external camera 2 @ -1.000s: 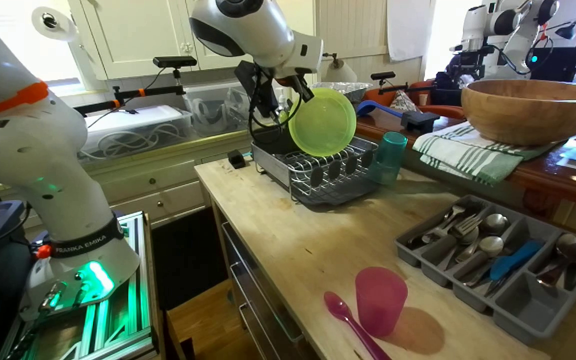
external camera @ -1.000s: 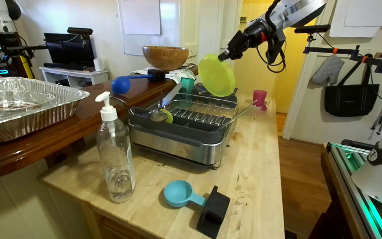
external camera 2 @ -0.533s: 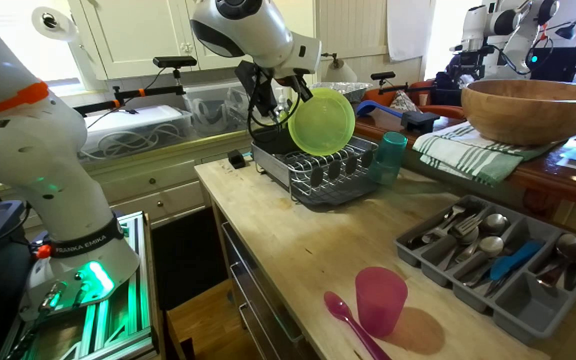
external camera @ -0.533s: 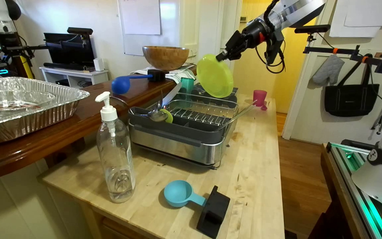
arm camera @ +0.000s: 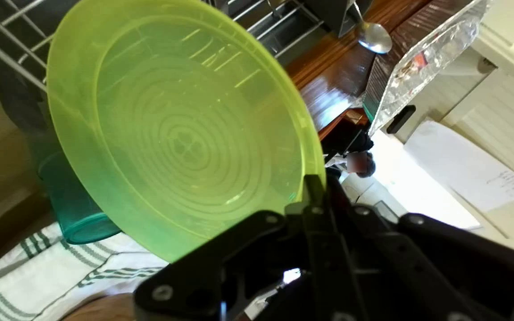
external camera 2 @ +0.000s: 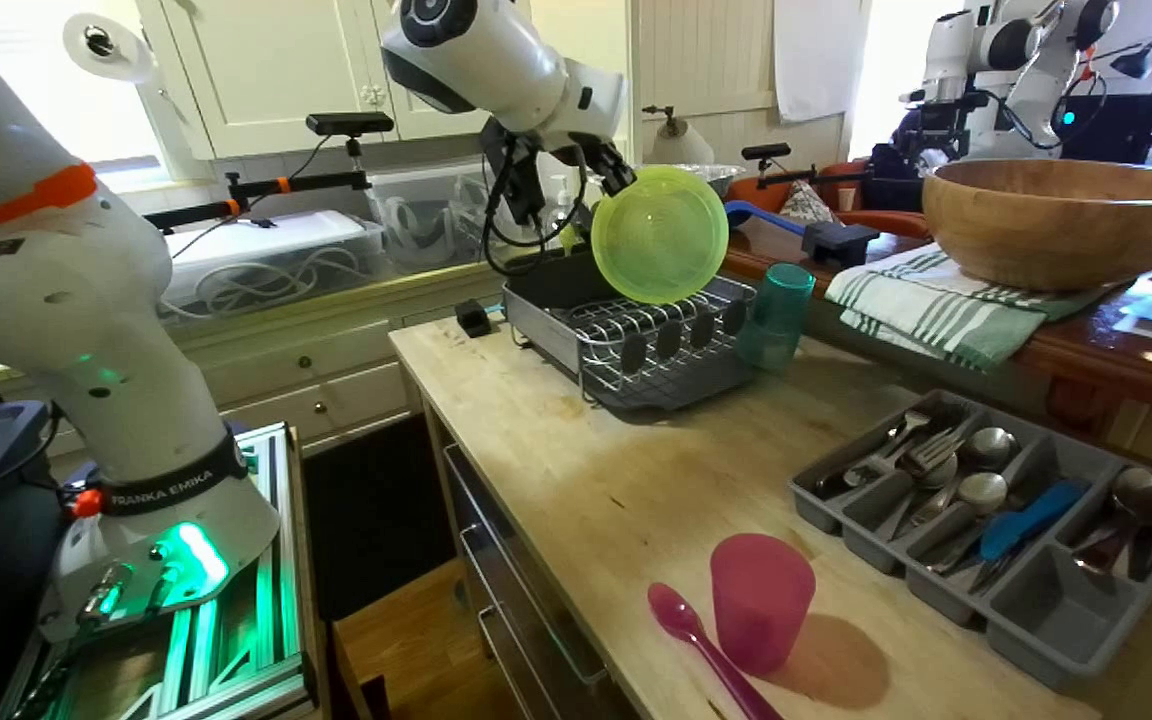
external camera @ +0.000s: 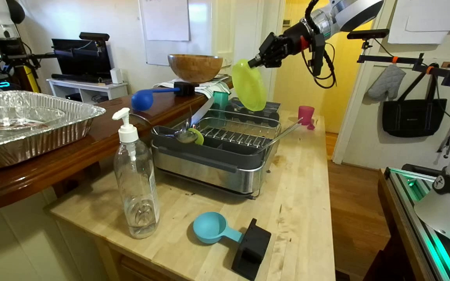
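Observation:
My gripper (external camera: 253,63) is shut on the rim of a translucent yellow-green plate (external camera: 249,86) and holds it tilted in the air above the dish rack (external camera: 209,169). In an exterior view the gripper (external camera 2: 624,182) is at the plate's (external camera 2: 658,235) upper left edge, and the rack (external camera 2: 551,318) is below. In the wrist view the fingers (arm camera: 326,189) pinch the plate (arm camera: 185,147) at its right edge; one finger shows in front of the rim, the other behind it. A teal cup (external camera 2: 778,318) stands at the rack's side; it also shows in the wrist view (arm camera: 78,214).
A pump bottle (external camera: 137,187) and a blue scoop with a black block (external camera: 211,226) are on the table. A pink cup (external camera 2: 762,605), a pink spoon (external camera 2: 701,640) and a cutlery tray (external camera 2: 1076,610) lie beyond the rack. A wooden bowl (external camera 2: 1076,220) sits on the raised counter.
The gripper has turned with the plate, which looks narrower in an exterior view. Both have shifted slightly toward the raised counter and up. The other things have not moved.

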Controlling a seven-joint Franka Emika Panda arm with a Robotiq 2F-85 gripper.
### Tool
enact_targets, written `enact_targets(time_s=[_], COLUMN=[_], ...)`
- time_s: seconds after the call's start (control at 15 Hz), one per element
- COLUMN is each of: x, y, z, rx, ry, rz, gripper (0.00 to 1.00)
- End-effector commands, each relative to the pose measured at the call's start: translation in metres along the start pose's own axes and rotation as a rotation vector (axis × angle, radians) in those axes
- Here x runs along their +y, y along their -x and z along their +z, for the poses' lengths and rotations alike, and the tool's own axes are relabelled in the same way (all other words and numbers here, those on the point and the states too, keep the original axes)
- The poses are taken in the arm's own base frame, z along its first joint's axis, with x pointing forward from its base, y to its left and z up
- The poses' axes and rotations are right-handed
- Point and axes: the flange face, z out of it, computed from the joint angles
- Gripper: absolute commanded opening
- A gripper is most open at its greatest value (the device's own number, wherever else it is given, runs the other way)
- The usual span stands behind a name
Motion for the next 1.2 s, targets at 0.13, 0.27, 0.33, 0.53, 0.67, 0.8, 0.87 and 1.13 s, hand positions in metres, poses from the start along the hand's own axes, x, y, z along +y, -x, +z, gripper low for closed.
enact_targets(time_s=[0.13, 0.27, 0.33, 0.53, 0.67, 0.8, 0.87, 1.13], x=[-0.017, -0.020, -0.021, -0.020, -0.017, -0.013, -0.011, -0.004], y=[0.022, 0.028, 0.031, 0.038, 0.043, 0.048, 0.051, 0.059], z=[0.010, 0.014, 0.015, 0.018, 0.022, 0.027, 0.029, 0.042], rx=[0.111, 0.144, 0.163, 0.217, 0.249, 0.273, 0.288, 0.336], ry=[0.017, 0.006, 0.004, 0.000, -0.004, 0.000, 0.008, 0.030], rz=[0.114, 0.163, 0.184, 0.232, 0.261, 0.289, 0.301, 0.389], gripper=[0.01, 0.01, 0.01, 0.01, 0.01, 0.01, 0.01, 0.01])
